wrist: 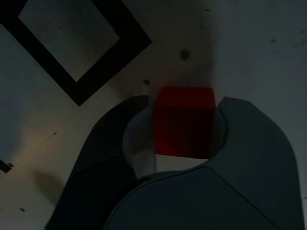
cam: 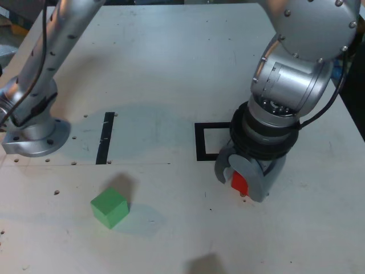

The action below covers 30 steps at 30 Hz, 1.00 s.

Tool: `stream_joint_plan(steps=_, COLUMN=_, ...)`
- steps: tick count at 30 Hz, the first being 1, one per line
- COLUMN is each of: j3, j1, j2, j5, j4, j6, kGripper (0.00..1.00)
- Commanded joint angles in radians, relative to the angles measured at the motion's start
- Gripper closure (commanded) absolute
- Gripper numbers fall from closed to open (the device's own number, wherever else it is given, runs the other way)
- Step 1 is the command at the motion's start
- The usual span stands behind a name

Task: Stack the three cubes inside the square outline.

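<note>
My gripper (cam: 240, 181) points down at the table just in front of the square outline (cam: 201, 142), whose right part the arm hides. Its jaws are shut on the red cube (cam: 239, 181), which sits between both fingers in the wrist view (wrist: 184, 120). In that view the black tape outline (wrist: 81, 45) lies a short way beyond the cube. The green cube (cam: 109, 208) rests alone on the table at the exterior view's lower left, far from the gripper. The yellow cube is out of view.
A straight black tape strip (cam: 106, 137) runs on the white table between the arm's base (cam: 35, 134) and the outline. Small screw holes dot the board. A dark shadow falls at the table's front edge (cam: 202, 265).
</note>
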<state>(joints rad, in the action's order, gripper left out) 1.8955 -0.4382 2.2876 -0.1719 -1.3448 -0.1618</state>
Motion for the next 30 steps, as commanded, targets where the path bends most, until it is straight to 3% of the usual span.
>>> stream_joint_plan(steps=1, j3=0.02, j1=0.003, j2=-0.002, j5=-0.002, j4=-0.024, j6=-0.003, kGripper=0.77)
stream_joint_plan(steps=8, j3=0.071, j1=0.075, j2=-0.055, j5=0.002, j4=-0.119, j6=0.047, kGripper=0.78)
stream_joint_plan(steps=16, j3=0.003, j1=0.219, j2=-0.124, j5=0.048, j4=-0.132, j6=0.183, kGripper=0.77)
stream_joint_plan(steps=24, j3=-0.086, j1=0.294, j2=-0.128, j5=0.066, j4=-0.102, j6=0.228, kGripper=0.77)
stream_joint_plan(steps=30, j3=-0.187, j1=0.302, j2=-0.142, j5=0.102, j4=0.0, j6=0.257, kGripper=0.77)
